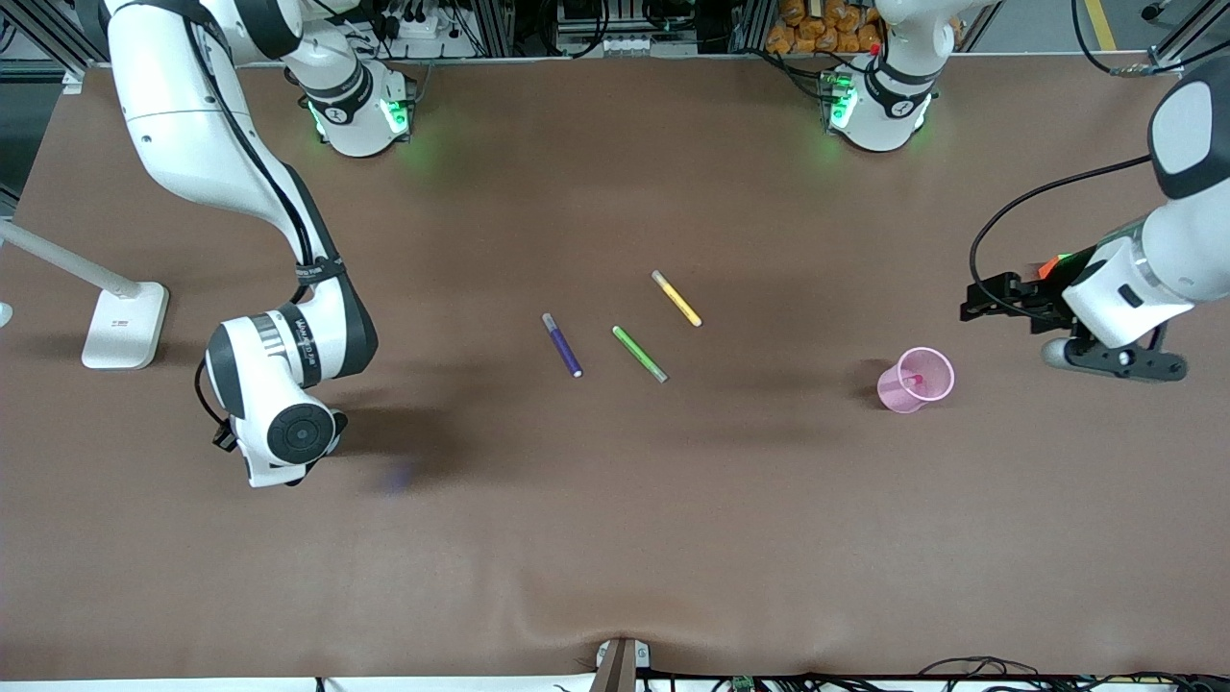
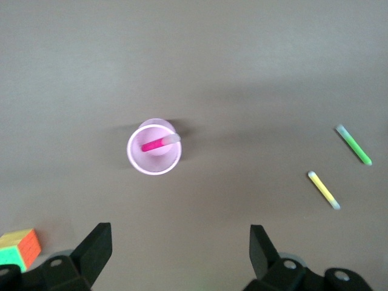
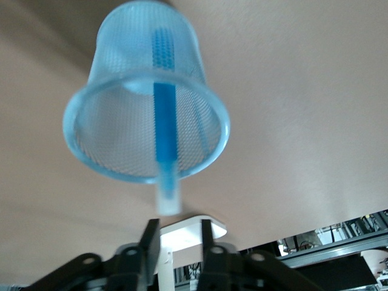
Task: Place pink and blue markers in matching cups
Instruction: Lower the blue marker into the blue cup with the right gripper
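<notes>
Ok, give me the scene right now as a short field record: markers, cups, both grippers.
pink marker: inside the pink cup, leaning on its rim
blue marker: in the blue cup, cap end past the rim
right gripper: just above the blue marker's cap, fingers slightly apart, not touching it
left gripper: open, empty, up beside the pink cup
loose on the table: purple marker, green marker, yellow marker

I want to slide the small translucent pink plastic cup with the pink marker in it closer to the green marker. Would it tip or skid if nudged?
The small translucent pink plastic cup looks thin-walled, so probably light and quick to skid. The magenta-pink marker leans against its rim, with its pale cap poking above it, so a push high up might tip it. Nudging near the base seems safer.
</notes>
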Robot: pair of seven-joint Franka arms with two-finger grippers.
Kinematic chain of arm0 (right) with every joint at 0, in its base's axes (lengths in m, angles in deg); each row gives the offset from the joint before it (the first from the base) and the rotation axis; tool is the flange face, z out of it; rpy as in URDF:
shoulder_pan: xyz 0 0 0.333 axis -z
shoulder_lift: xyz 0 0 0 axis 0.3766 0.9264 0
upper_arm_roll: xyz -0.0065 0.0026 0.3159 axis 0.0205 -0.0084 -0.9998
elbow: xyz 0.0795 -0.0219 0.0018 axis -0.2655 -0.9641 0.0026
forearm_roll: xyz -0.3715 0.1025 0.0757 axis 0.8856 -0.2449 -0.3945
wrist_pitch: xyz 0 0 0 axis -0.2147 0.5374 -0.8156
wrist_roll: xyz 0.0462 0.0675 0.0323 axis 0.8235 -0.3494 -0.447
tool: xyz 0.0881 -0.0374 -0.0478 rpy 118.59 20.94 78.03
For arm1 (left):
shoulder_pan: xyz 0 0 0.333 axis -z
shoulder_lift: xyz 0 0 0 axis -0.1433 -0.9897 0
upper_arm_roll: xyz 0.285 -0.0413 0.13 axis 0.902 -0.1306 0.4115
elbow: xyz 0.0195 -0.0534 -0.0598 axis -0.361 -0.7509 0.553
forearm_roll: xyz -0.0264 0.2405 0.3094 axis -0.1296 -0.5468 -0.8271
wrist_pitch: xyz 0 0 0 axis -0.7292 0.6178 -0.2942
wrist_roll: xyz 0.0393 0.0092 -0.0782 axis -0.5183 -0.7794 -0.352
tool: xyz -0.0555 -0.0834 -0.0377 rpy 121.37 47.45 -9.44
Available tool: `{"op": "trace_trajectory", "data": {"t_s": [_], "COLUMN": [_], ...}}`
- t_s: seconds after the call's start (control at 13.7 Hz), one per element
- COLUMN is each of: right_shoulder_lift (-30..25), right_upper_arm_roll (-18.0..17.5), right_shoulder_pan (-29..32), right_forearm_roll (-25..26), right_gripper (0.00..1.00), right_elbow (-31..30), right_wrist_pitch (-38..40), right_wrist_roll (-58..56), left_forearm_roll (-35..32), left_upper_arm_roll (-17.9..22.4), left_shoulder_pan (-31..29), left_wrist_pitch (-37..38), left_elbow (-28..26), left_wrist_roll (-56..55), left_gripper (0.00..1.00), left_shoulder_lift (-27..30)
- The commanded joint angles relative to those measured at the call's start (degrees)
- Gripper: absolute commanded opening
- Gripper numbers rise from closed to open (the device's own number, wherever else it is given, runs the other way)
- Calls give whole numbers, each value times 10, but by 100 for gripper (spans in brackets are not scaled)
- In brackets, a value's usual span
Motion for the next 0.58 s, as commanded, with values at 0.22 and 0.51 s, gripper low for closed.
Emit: {"op": "trace_trajectory", "data": {"t_s": [0.22, 0.51], "right_shoulder_lift": [-8, -13], "right_upper_arm_roll": [-4, -1], "right_shoulder_pan": [-2, 11], "right_forearm_roll": [-2, -105], "right_gripper": [100, 100], "right_elbow": [17, 81], "right_wrist_pitch": [-1, 5], "right_wrist_roll": [6, 8], "left_forearm_roll": [-25, -58], "left_upper_arm_roll": [-16, -12], "left_shoulder_pan": [-3, -4], "left_wrist_pitch": [32, 47], "left_elbow": [9, 31], "left_wrist_roll": [-93, -84], "left_gripper": [100, 100], "left_shoulder_lift": [38, 33]}}
